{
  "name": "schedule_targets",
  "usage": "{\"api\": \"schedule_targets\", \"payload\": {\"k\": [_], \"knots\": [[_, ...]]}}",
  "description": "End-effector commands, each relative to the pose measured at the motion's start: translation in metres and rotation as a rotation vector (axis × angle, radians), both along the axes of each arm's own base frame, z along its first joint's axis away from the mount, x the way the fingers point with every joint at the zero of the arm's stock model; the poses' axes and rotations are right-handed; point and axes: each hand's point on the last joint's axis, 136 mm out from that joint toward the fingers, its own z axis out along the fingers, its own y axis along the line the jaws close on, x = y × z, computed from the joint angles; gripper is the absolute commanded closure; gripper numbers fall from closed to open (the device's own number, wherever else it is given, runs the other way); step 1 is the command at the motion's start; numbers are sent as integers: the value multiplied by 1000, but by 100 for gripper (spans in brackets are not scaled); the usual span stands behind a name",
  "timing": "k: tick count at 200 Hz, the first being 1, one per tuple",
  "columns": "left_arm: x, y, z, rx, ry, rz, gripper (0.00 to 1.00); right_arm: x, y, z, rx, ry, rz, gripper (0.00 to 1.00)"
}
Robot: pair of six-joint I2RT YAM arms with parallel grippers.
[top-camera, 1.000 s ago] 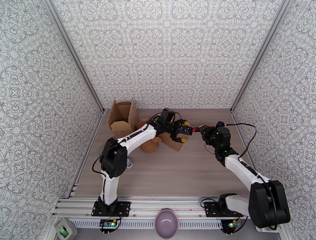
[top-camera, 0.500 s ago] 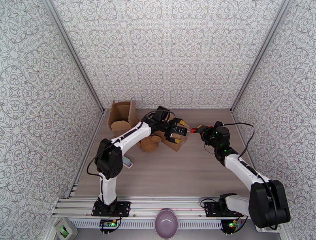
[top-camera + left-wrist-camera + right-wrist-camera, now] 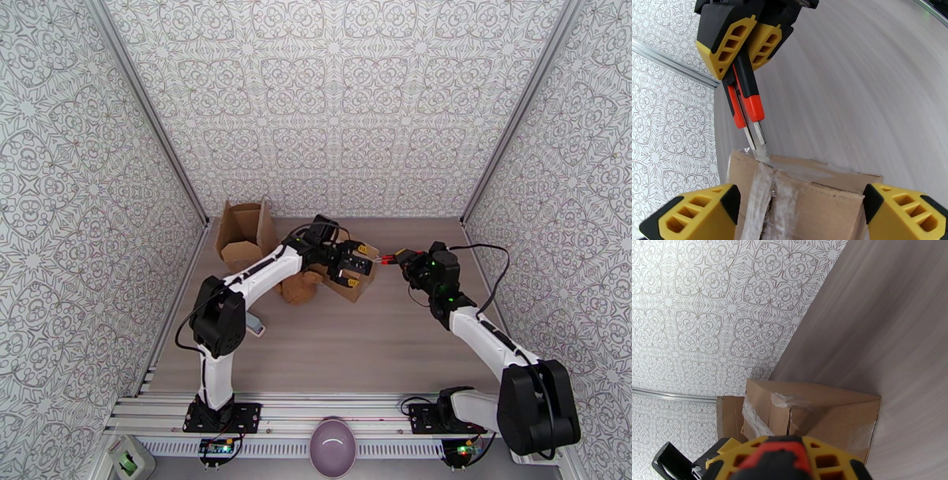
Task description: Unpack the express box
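A taped cardboard express box (image 3: 353, 284) lies mid-table; its taped seam (image 3: 768, 197) shows in the left wrist view. My left gripper (image 3: 353, 268) hovers over the box, open, with a yellow finger (image 3: 697, 215) at each side of the box top (image 3: 817, 197). My right gripper (image 3: 408, 259) is shut on a red and black utility knife (image 3: 386, 259). The knife's blade (image 3: 757, 140) touches the tape at the box's right edge. From the right wrist view the box (image 3: 809, 409) sits beyond the knife handle (image 3: 776, 465).
An opened cardboard box (image 3: 245, 229) stands at the back left. A brown plush toy (image 3: 300, 288) lies beside the taped box, under my left arm. A small light object (image 3: 254, 324) rests near the left arm's elbow. A purple bowl (image 3: 332, 446) sits at the near edge.
My left gripper has drawn back to the left and now sits over the taped box. The right gripper has pushed the knife leftward until its blade meets the box edge.
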Motion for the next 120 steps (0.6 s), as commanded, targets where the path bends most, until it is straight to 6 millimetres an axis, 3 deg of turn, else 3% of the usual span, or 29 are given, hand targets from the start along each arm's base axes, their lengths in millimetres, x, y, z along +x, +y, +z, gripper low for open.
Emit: {"api": "schedule_targets", "payload": {"k": [1,45,88,120], "knots": [[29,-14,-7,-45,-45,65,13,-3,12,-1,-12,19,24,100],[55,-29,1,-134,-14,206,17,-6,25,-1,4,-5,-16,100],[79,-33,6,-186,-15,296,21,-9,24,-4,-9,-10,-68,100],[77,-29,11,-151,-30,256,15,-9,19,-12,-34,2,-92,100]]}}
